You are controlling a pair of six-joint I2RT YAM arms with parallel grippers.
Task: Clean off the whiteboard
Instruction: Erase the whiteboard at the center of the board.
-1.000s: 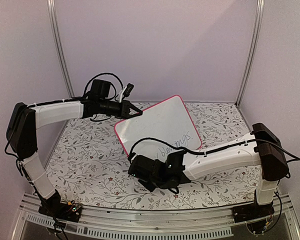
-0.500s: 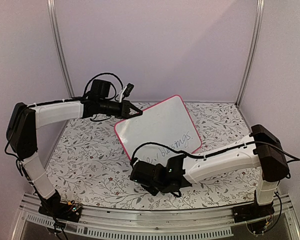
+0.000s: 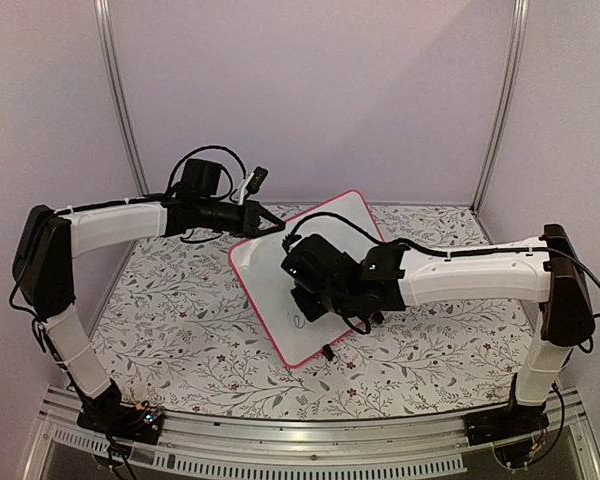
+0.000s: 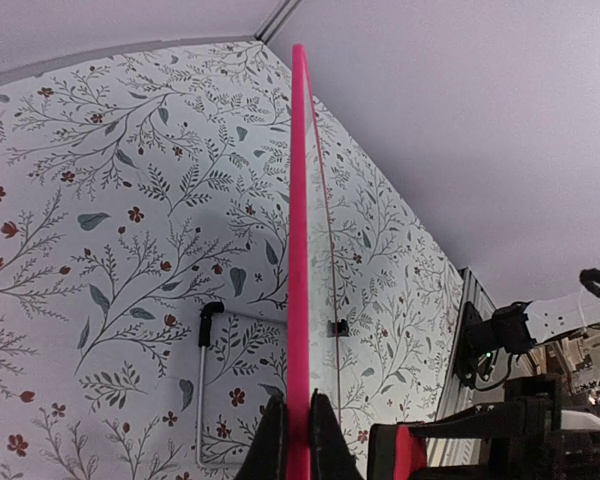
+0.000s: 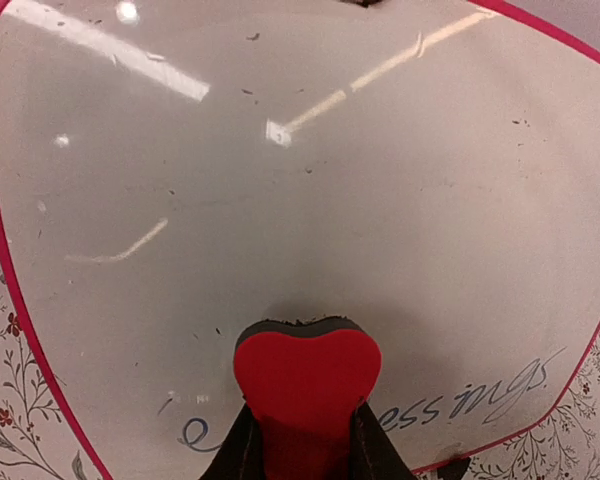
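Note:
The whiteboard (image 3: 263, 283), white with a pink rim, stands tilted on the table. My left gripper (image 3: 277, 227) is shut on its top rim; the left wrist view shows both fingers (image 4: 273, 440) pinching the pink edge (image 4: 298, 250). My right gripper (image 5: 302, 418) is shut on a red heart-shaped eraser (image 5: 307, 375) whose dark felt presses on the board's face (image 5: 310, 180). Blue handwriting (image 5: 465, 402) runs to the eraser's right, and a loop (image 5: 192, 433) to its left. In the top view the right wrist (image 3: 330, 275) hides the eraser.
A floral cloth (image 3: 170, 310) covers the table. A thin metal stand (image 4: 202, 380) and a black clip (image 4: 337, 327) sit by the board, and a black foot (image 3: 327, 352) is under its near edge. Metal posts (image 3: 120, 100) and pale walls enclose the space.
My right gripper with the eraser has swung from the board's near edge up onto its face, covering part of the writing. The left gripper has kept its hold.

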